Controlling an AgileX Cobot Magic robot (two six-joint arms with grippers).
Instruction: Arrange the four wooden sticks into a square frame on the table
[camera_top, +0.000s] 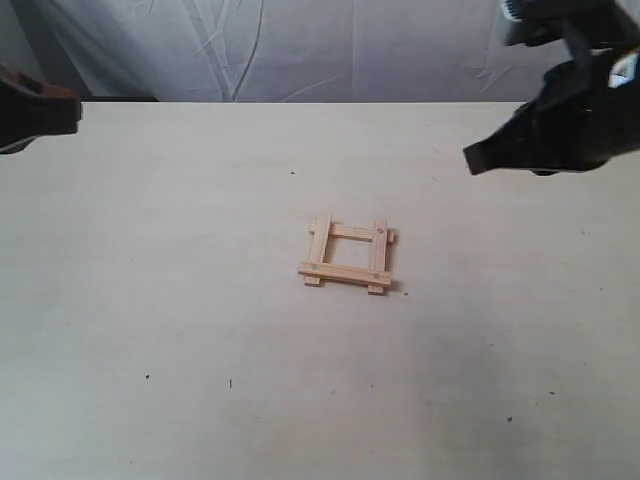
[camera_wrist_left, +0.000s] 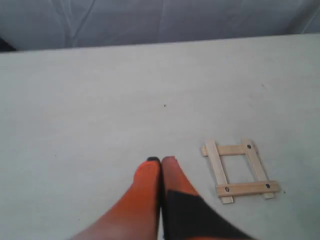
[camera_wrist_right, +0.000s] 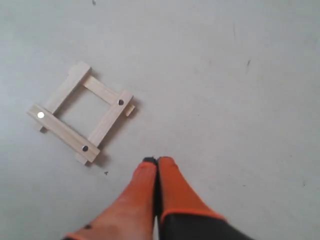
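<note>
Exterior view: we see four sticks (camera_top: 344, 273) overlapped into a frame (camera_top: 379, 250) on the counter (camera_top: 150, 300). Clear of the frame, left gripper (camera_wrist_left: 160, 161) and right gripper (camera_wrist_right: 157, 160) are pinched closed, empty. Looks done.

We see a flat, pale cream table (camera_top: 150, 300). On it lies a square frame (camera_top: 345, 273) of four light sticks (camera_top: 378, 250), corners overlapping, short ends jutting out. A few dark specks (camera_top: 147, 377) dot the surface well apart from the frame, most of them nearer us than it.
</note>
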